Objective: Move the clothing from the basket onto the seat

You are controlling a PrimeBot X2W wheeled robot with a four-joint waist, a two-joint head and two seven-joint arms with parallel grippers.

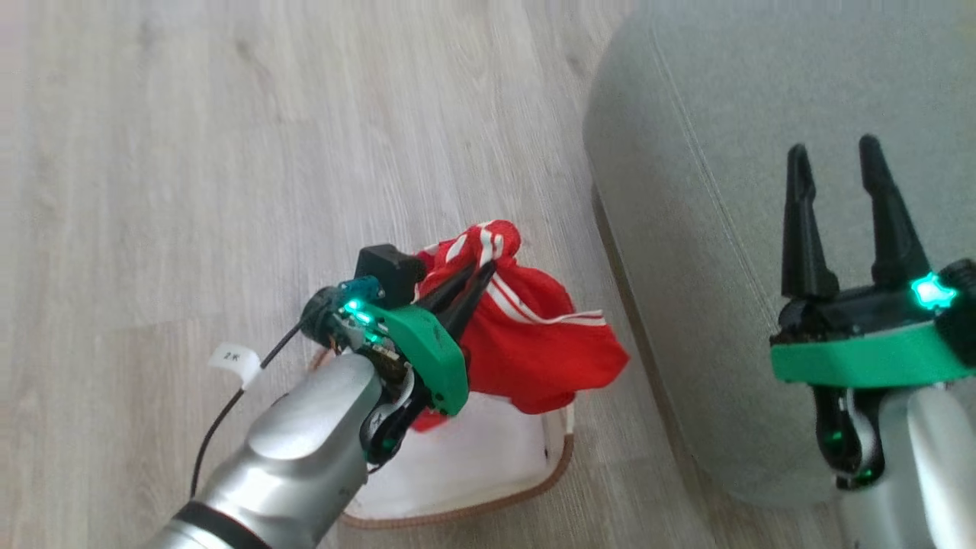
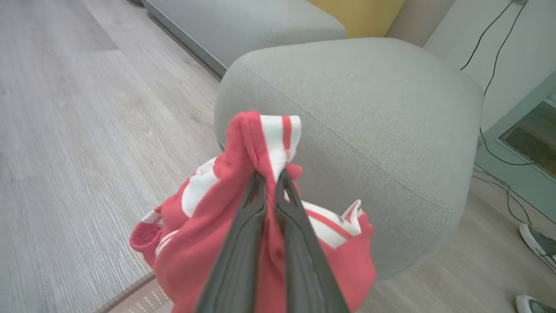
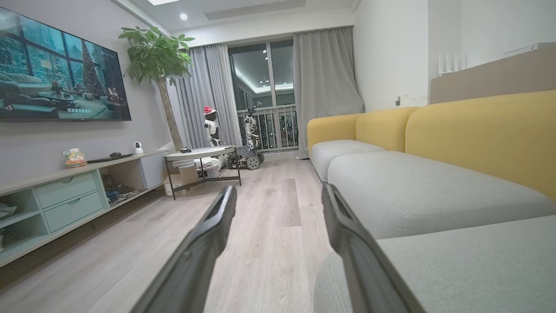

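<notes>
Pale wood-plank floor [image 1: 191, 114] across the left and centre of the head view.

Lower centre: basket [image 1: 563, 457] on the floor, brown rim and white inside showing, partly behind the left forearm [image 1: 305, 442].

Just above it: left hand [image 1: 486, 268], fingers drawn nearly together, pinching a bunched fold of the clothing [image 1: 534, 335]. The garment, red with white stripes, hangs from the fingertips and drapes down and to the right of the hand, over the basket's upper edge. Cannot tell whether its lowest fold touches the basket.

Right side of frame: seat [image 1: 724, 114], just beside the basket. Right hand [image 1: 833, 146] at lower right, over the seat, fingers well apart, gripping nothing.

Left wrist view adds:
- the two fingers [image 2: 243, 243] pressed on either side of a striped fold at frame centre
- the seat directly beyond the fold
- a perforated basket corner at bottom left
- shoes [image 2: 536, 239] at the lower right edge
- a cable [image 2: 491, 56] on the wall at upper right

Right wrist view adds the room beyond:
- the right hand's spread fingers at the bottom
- a yellow-backed sofa [image 3: 478, 130] at right
- a low table [image 3: 202, 154] mid-frame
- a tall plant [image 3: 156, 52]
- a wall TV [image 3: 61, 74] at upper left
</notes>
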